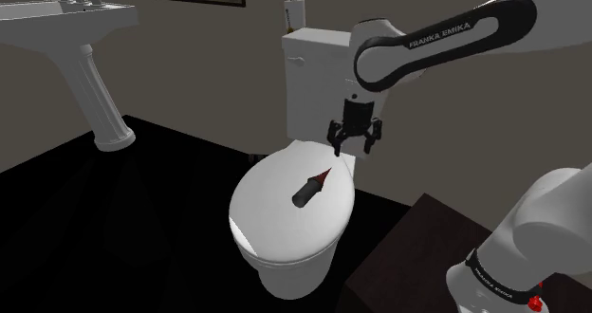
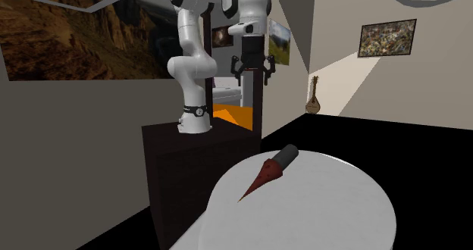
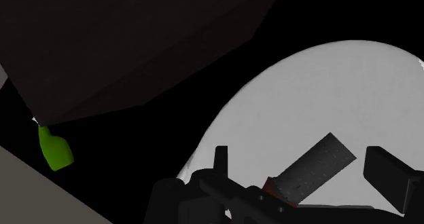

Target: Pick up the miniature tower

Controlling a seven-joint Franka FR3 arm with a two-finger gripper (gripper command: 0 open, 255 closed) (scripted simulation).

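Observation:
The miniature tower (image 1: 311,187) lies on its side on the closed white toilet lid (image 1: 275,221); it has a dark grey cylindrical base and a dark red pointed tip. My gripper (image 1: 353,144) hangs open high above the lid, off towards my stand's side and just in front of the tank. In the second exterior view the tower (image 2: 269,170) rests on the lid (image 2: 333,210), with the gripper (image 2: 251,73) well above and behind it. In the wrist view the tower (image 3: 316,167) shows between my spread fingers (image 3: 391,174), untouched.
The toilet tank (image 1: 313,83) stands right behind the gripper. A white pedestal sink (image 1: 81,36) is at the shoulder view's left. My dark stand (image 1: 408,254) sits beside the toilet. A green bottle (image 3: 56,148) lies on the black floor by the stand.

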